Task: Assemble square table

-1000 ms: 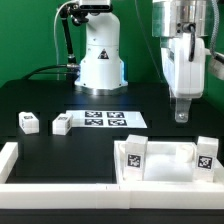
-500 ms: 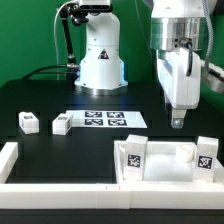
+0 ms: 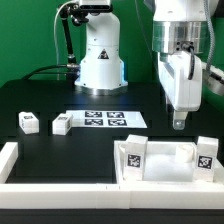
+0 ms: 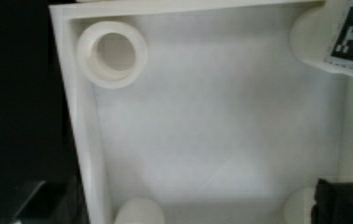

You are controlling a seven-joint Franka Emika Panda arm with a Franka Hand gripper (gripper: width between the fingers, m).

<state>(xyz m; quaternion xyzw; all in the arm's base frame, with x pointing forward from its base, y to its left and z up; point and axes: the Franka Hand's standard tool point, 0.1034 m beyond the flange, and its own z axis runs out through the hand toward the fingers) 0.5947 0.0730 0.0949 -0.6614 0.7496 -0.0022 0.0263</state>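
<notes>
The white square table top (image 3: 168, 166) lies at the front right with its raised rim up. Two tagged legs (image 3: 135, 152) (image 3: 207, 155) stand in its corners. Two loose tagged legs (image 3: 28, 122) (image 3: 62, 125) lie on the black table at the left. My gripper (image 3: 180, 122) hangs above the far side of the top, open and empty. In the wrist view the top's inside (image 4: 208, 120) fills the picture, with a round corner socket (image 4: 112, 52) and a tagged leg (image 4: 345, 35). My gripper (image 4: 187, 205) shows dark fingers (image 4: 342, 200) far apart.
The marker board (image 3: 105, 119) lies flat in the middle of the table. A long low white border wall (image 3: 55, 190) runs along the front and up the exterior view's left. The robot base (image 3: 100, 60) stands at the back.
My gripper has shifted slightly down and toward the exterior view's left. The table top and the legs have not moved.
</notes>
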